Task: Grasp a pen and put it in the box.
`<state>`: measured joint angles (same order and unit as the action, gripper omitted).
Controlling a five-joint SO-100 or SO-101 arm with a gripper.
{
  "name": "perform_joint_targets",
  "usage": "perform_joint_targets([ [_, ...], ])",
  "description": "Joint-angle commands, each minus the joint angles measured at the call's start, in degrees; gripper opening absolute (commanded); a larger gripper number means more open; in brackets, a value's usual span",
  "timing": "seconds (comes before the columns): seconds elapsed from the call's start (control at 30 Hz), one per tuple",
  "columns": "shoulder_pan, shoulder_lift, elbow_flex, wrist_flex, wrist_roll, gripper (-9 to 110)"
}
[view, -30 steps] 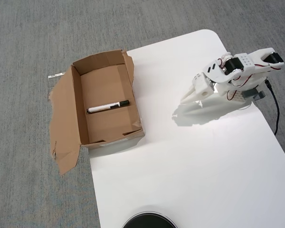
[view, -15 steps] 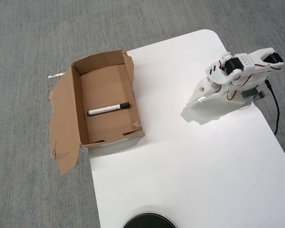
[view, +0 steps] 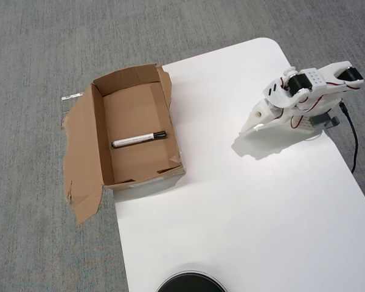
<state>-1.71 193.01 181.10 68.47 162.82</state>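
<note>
We see the pen (view: 139,139) lying inside the box (view: 99,137) at centre left; the gripper (view: 248,129), upper right, looks pinched together, empty; we judge the task done, only parking left.

Office-like room, grey carpet (view: 36,48), white table (view: 243,207)

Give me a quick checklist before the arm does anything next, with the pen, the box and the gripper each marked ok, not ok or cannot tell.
1. Pen inside the box: ok, it lies flat on the box floor.
2. Pen free of the gripper: ok, they are far apart.
3. Gripper empty: ok, nothing shows between the fingers.
4. Jaws open or shut: ok, they are shut, with the fingertips pinched together.
5. Box on its support: cannot tell, it sits at the table edge, partly overhanging the carpet.
6. Arm clear of the box: ok, folded at the right side of the table.
</note>
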Motion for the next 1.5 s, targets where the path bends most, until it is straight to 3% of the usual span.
perform_joint_targets([
  [0.0, 0.92, 3.6, 1.63, 0.35, 0.48, 1],
  [0.33, 3.03, 3.6, 1.63, 0.44, 12.17, 1],
  [0.73, 3.03, 3.6, 1.63, 6.86, 12.44, 1],
  [1.47, 3.12, 3.6, 1.63, 7.12, 12.61, 1],
])
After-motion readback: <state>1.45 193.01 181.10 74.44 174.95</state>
